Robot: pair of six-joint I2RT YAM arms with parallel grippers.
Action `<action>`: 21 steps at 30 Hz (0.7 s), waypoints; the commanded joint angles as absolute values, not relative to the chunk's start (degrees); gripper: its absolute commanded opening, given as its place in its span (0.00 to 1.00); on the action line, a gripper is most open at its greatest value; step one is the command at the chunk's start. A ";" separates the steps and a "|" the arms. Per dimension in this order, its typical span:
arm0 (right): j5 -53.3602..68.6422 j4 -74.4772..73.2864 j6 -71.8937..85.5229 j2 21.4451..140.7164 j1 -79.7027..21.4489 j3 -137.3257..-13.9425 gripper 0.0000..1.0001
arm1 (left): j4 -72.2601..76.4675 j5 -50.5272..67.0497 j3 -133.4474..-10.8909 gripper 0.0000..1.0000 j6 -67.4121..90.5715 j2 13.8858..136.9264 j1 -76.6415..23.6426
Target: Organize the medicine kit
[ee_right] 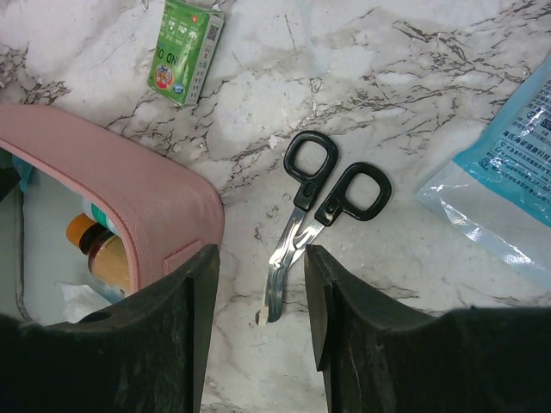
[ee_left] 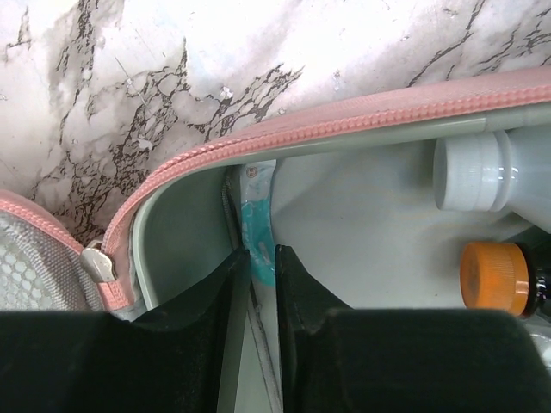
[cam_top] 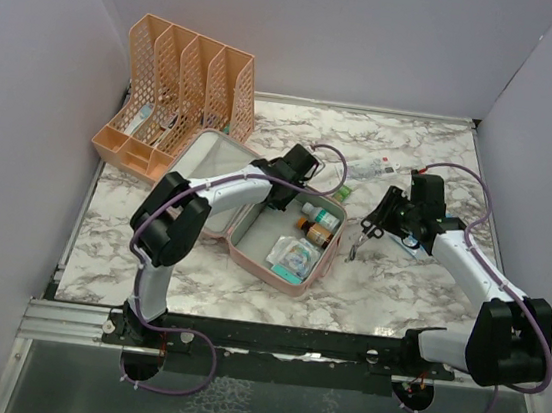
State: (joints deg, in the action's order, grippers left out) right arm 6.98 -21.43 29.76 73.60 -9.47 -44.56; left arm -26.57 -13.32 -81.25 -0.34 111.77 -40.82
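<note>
White panel walls (cam_top: 377, 38) enclose a marble-patterned tabletop (cam_top: 388, 281), with an orange file rack (cam_top: 184, 95) at 10 o'clock. Centre: the pink medicine kit (cam_top: 286, 286), lying open. The left gripper (ee_left: 261, 258) reaches into it, jaws narrowly apart about a teal sachet (ee_left: 256, 215) standing on edge against the grey-green lining (ee_left: 370, 224); whether they pinch it cannot be told. Good practice: leave the sachet leaning on the lining, then lift straight out, clear of the zip (ee_left: 344, 116). At 3 o'clock of the kit, the right gripper (ee_right: 260, 254) hovers, jaws wide and empty, over scissors (ee_right: 299, 209); it should straddle the shank near the pivot, avoiding the handle loops.
</note>
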 commanded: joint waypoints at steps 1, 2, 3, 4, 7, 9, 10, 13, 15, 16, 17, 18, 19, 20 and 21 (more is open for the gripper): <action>9.02 -20.41 29.38 72.97 -9.53 -44.55 0.44 | -27.22 -12.03 -82.35 0.23 1.00 106.48 -40.59; 9.42 -19.99 29.28 73.07 -9.57 -44.62 0.44 | -27.33 -11.70 -82.17 0.24 1.48 105.19 -40.55; 9.79 -19.57 29.07 73.18 -9.58 -44.69 0.45 | -27.39 -11.47 -81.80 0.25 1.91 103.96 -40.60; 10.21 -19.01 28.94 73.33 -9.58 -44.83 0.45 | -27.32 -11.43 -81.37 0.26 2.46 102.50 -40.60; 11.57 -16.55 28.74 74.04 -9.60 -45.21 0.45 | -27.31 -11.49 -79.54 0.28 4.42 98.22 -40.39; 11.77 -15.40 28.97 75.35 -9.73 -46.11 0.45 | -27.33 -11.43 -78.12 0.29 6.14 94.97 -40.11; 11.55 -15.10 29.14 76.30 -9.83 -46.76 0.45 | -27.33 -11.47 -77.87 0.30 7.05 93.11 -39.87; 9.52 -14.92 29.71 80.00 -11.14 -49.66 0.46 | -27.36 -12.24 -74.27 0.30 9.74 88.68 -39.09; 7.01 -15.11 30.46 82.91 -12.48 -52.07 0.48 | -27.37 -12.70 -72.49 0.31 11.21 85.20 -38.44; 5.61 -15.04 31.21 84.07 -13.09 -53.05 0.49 | -27.33 -13.22 -71.72 0.32 11.74 83.32 -38.20; 4.36 -15.01 31.96 85.25 -13.75 -53.92 0.50 | -27.15 -13.96 -70.86 0.32 12.05 81.33 -38.03; 3.26 -14.88 32.70 86.17 -14.13 -54.75 0.51 | -26.93 -15.08 -70.16 0.33 12.15 79.41 -37.86; 1.95 -14.79 33.58 87.28 -14.39 -55.61 0.52 | -26.52 -16.21 -69.33 0.34 12.10 77.53 -37.80; 0.92 -14.69 34.26 88.25 -14.85 -56.51 0.53 | -26.04 -17.52 -67.98 0.34 11.75 75.37 -37.75; -0.04 -14.71 34.89 89.52 -15.25 -57.45 0.54 | -25.27 -18.69 -66.96 0.36 11.32 73.48 -37.69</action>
State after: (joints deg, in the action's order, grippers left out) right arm 6.17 -17.04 31.57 86.24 -13.67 -53.36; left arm -27.44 -13.61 -70.08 10.09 80.84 -37.93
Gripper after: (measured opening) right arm 0.519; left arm 0.338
